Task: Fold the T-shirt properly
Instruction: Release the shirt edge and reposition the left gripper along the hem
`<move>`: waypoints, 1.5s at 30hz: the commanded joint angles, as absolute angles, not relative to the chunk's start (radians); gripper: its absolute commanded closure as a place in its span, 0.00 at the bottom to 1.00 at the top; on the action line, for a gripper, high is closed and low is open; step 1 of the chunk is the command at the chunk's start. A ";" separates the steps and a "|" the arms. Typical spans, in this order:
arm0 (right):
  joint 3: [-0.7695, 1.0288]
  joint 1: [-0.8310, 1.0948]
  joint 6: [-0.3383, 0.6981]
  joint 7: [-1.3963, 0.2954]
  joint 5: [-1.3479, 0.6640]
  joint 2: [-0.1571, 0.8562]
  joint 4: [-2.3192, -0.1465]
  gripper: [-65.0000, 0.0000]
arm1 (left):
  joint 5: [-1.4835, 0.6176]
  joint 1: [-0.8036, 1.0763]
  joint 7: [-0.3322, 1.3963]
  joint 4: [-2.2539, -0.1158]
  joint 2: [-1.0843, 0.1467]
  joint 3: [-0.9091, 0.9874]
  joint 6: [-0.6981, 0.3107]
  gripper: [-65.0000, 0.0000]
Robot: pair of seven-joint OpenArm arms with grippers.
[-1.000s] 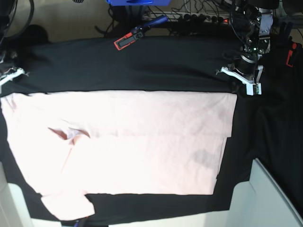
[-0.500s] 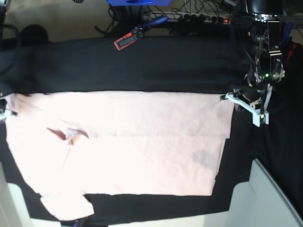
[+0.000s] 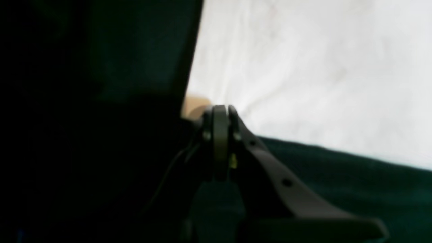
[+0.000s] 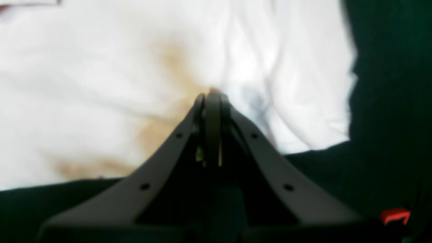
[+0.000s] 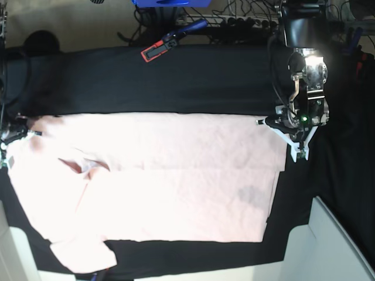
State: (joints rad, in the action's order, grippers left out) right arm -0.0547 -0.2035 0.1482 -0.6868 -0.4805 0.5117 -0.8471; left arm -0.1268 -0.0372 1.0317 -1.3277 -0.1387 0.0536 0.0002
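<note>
The pale pink T-shirt (image 5: 164, 175) lies with its far side folded over toward the front, plain side up, on the black table cloth (image 5: 176, 82), with its collar (image 5: 88, 165) toward the left. My left gripper (image 5: 281, 132) is at the shirt's far right corner. In the left wrist view its fingers (image 3: 220, 111) are shut, tip at the edge of the fabric (image 3: 320, 67). My right gripper (image 5: 12, 139) is over the far left corner. Seen from the right wrist, it (image 4: 213, 96) is shut too, tip over the wrinkled cloth (image 4: 101, 84). Whether either tip touches the shirt I cannot tell.
A blue and red clamp (image 5: 170, 41) lies at the back edge of the cloth. Cables (image 5: 234, 20) run behind the table. A white bin wall (image 5: 334, 246) stands at the front right, and another white edge (image 5: 12, 257) at the front left.
Both arms have come forward from the back of the table onto the shirt's far corners, grippers staying shut. The shirt's far left corner has shifted slightly.
</note>
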 commanded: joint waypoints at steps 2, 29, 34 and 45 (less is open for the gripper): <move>-0.068 -0.237 0.147 -0.676 -0.479 0.538 -0.826 1.00 | -0.130 -0.062 1.038 -1.296 -0.148 0.058 0.002 1.00; -0.053 -0.053 0.143 -0.624 -0.486 0.530 -0.771 1.00 | -0.094 0.156 1.040 -1.342 -0.151 0.068 -0.114 1.00; 0.071 0.030 0.143 -0.621 -0.483 0.527 -0.820 1.00 | -0.094 0.177 1.038 -1.354 -0.153 0.070 -0.114 1.00; 0.143 0.116 0.143 -0.650 -0.483 0.527 -0.969 1.00 | -0.094 0.251 1.046 -1.520 -0.150 0.070 -0.114 1.00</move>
